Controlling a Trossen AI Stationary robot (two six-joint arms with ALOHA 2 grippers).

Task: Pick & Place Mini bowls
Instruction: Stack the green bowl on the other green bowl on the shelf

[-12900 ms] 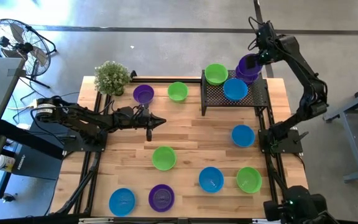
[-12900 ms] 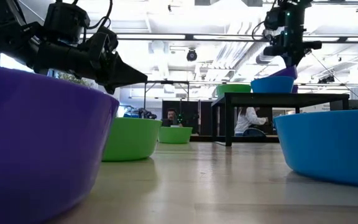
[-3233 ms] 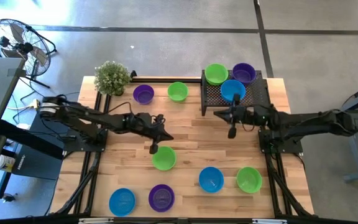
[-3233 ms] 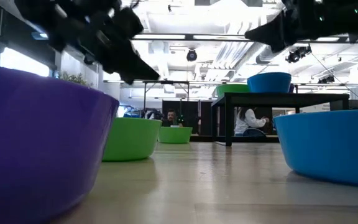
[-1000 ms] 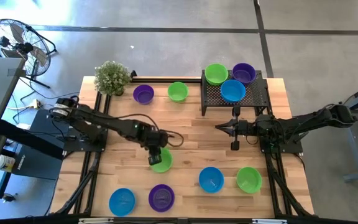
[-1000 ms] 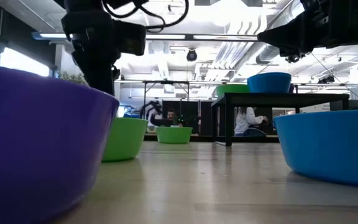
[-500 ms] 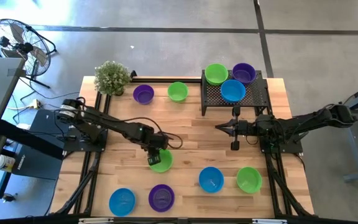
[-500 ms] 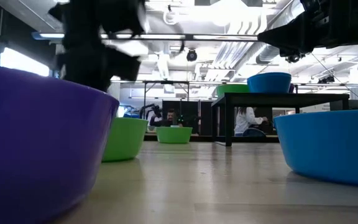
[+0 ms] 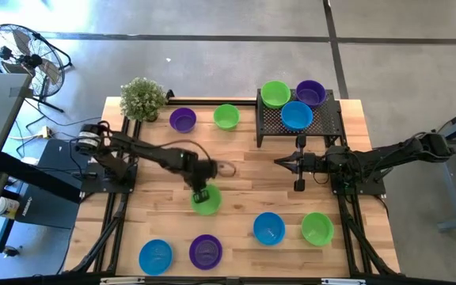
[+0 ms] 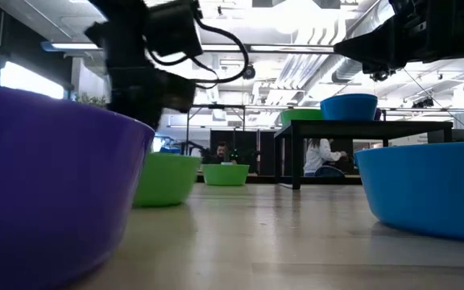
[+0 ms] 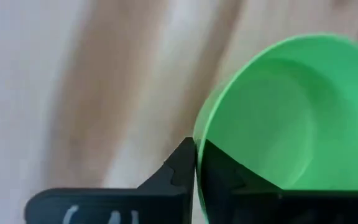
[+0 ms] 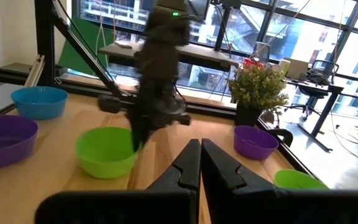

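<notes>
The left gripper (image 9: 202, 195) is down at the middle of the wooden surface (image 9: 244, 170), its jaws pinched on the rim of a green bowl (image 9: 207, 202). In the left wrist view the two dark fingers (image 11: 182, 168) meet with the bowl's thin green wall between them, one inside, one outside. The bowl appears to sit on the surface; whether it is lifted cannot be told.

The right gripper (image 9: 279, 163) hangs over the right half of the surface, just in front of the black mesh rack (image 9: 319, 123), pointing toward the middle. Its jaws are closed together and hold nothing.

Bowl positions:
- On the rack, at the far right corner: a green bowl on the rack (image 9: 275, 93), a purple bowl on the rack (image 9: 310, 93) and a blue bowl on the rack (image 9: 297, 115), close together.
- Along the far edge: a purple bowl (image 9: 183, 120) and a second green bowl (image 9: 226, 117), near the potted plant (image 9: 142, 98) at the far left corner.
- Toward the near edge: a blue bowl (image 9: 155, 256) and a near purple bowl (image 9: 206, 251) side by side at the left; a second blue bowl (image 9: 268, 228) and a near green bowl (image 9: 317, 228) at the right.

No brand, label or legible writing shows on the bowls, rack or arms. A floor fan (image 9: 22, 51) stands off the surface, beyond its far left corner.
</notes>
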